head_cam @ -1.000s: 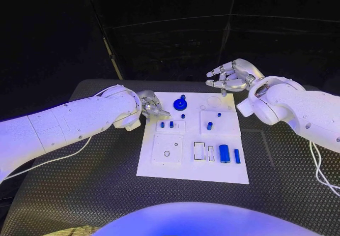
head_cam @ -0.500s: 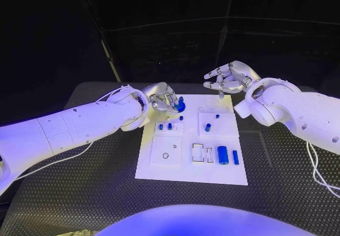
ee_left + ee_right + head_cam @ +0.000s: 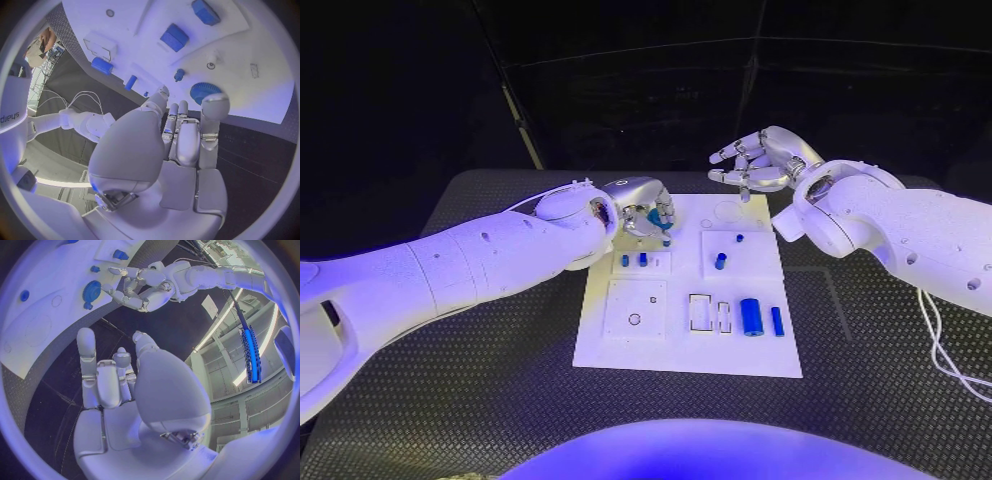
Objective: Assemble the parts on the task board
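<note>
Figure: two hands above the far end of the task board [image 3: 610, 345]. The left hand [image 3: 640, 207] hovers over the board's far left corner, fingers partly closed and holding nothing, as the left wrist view confirms. The round blue knob [image 3: 205, 92] sits just beyond its fingertips [image 3: 214, 104], apparently directly beneath them; whether a finger touches it cannot be told. This is the relation the next move appears to turn on: the knob lies straight ahead of and below the left hand, its short stem seeming to point upward, so a downward closing of the fingers would likely meet it. The left hand is much the nearer of the two. The right hand [image 3: 759, 160] hangs beyond the board's far right corner, raised, fingers apart and empty, well apart from the knob.

Nearer the robot than the left hand, the board's raised blocks carry small blue pegs [image 3: 633, 260] standing in their holes, and a further blue peg [image 3: 720, 261] stands in the neighbouring block. Nearest the robot, a large blue cylinder [image 3: 753, 317] and a thin blue bar [image 3: 777, 321] lie flat, long axes running toward the robot, beside two open rectangular slots [image 3: 710, 313]
</note>
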Available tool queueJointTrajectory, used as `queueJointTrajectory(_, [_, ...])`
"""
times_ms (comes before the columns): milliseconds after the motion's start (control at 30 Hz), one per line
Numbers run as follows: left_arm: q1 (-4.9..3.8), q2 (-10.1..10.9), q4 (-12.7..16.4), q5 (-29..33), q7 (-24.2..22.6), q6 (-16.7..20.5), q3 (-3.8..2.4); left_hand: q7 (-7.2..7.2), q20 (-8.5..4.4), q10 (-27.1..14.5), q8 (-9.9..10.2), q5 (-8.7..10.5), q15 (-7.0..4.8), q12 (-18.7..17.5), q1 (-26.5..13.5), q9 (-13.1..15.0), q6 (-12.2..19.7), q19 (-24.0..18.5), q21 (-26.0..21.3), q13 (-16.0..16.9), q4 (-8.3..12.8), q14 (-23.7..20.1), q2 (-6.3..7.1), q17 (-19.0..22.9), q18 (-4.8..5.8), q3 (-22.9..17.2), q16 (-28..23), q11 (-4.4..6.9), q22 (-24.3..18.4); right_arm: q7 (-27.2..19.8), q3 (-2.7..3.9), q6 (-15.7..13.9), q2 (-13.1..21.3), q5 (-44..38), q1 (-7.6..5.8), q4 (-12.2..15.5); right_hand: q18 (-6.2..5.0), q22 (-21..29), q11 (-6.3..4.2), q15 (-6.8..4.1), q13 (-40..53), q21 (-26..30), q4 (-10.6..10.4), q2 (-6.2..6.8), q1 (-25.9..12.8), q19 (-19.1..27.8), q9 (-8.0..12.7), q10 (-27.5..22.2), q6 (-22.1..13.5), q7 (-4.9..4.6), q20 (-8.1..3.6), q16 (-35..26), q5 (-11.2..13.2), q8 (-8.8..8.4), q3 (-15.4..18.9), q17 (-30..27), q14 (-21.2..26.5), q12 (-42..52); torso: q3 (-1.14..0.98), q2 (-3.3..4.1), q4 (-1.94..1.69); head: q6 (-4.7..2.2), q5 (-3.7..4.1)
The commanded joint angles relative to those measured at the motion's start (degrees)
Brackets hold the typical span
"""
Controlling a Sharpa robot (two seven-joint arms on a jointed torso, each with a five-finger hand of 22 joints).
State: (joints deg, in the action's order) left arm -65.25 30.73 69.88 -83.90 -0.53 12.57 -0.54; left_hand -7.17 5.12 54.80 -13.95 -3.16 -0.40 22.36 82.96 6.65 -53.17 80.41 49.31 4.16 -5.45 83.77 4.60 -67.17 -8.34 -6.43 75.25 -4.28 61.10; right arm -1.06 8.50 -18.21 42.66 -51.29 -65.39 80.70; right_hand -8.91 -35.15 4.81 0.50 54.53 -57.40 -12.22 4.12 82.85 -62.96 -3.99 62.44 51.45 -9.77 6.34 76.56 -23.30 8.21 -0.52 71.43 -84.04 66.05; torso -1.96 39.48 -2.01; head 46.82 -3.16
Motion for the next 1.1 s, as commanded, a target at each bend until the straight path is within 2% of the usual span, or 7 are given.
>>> queueJointTrajectory(33, [-0.07,-0.7,-0.9,-5.0,1.1,-4.3,0.01,0.11,0.01,0.3,0.5,-0.01,-0.28,-0.4,0.0,-0.1,-0.4,0.6,1.4,-0.1,0.0,1.9,0.42,-0.4,1.23,-0.4,0.6,-0.04,1.1,-0.6,0.03,0.3,-0.1,-0.3,-0.11,0.1,-0.96,0.0,-0.08,-0.28,-0.1,0.4,-0.2,-0.44,-0.2,0.2,0.0,-0.4,0.0,0.03,0.00,-0.1,-0.2,0.27,-0.1,-0.1,-0.9,0.0,0.01,0.00,-0.10,0.06,0.09])
queueJointTrajectory(500, [-0.05,-3.6,-4.2,-6.6,2.3,-7.3,0.10,0.26,-0.21,0.8,1.1,-0.03,-0.50,-1.1,-0.1,-0.3,-1.0,1.4,4.1,-0.2,-0.1,2.0,0.19,0.1,1.60,-0.8,0.7,0.09,3.2,-0.6,0.02,0.4,-0.2,-0.4,-0.11,0.1,-0.96,0.0,-0.08,-0.28,-0.1,0.4,-0.2,-0.44,-0.2,0.2,0.0,-0.4,0.0,0.03,0.00,-0.1,-0.2,0.27,-0.1,-0.1,-0.9,0.0,-0.02,-0.05,-0.10,0.13,0.26])
queueJointTrajectory(1100, [-0.03,-4.7,-5.3,-6.7,2.2,-8.8,0.17,0.57,-0.36,4.0,2.0,-0.05,-0.67,-2.7,0.8,-0.4,-3.6,1.6,6.9,-0.3,0.0,2.1,-1.10,0.7,2.01,-3.2,0.9,0.47,5.8,-0.6,0.02,0.5,-0.4,-0.4,-0.11,0.1,-0.92,-0.2,-0.10,-0.30,0.1,0.3,-0.1,-0.53,0.0,0.1,0.0,-0.2,0.0,0.05,-0.01,0.0,-0.3,0.35,-0.2,0.1,-1.0,0.2,0.00,-0.08,-0.15,0.35,0.33])
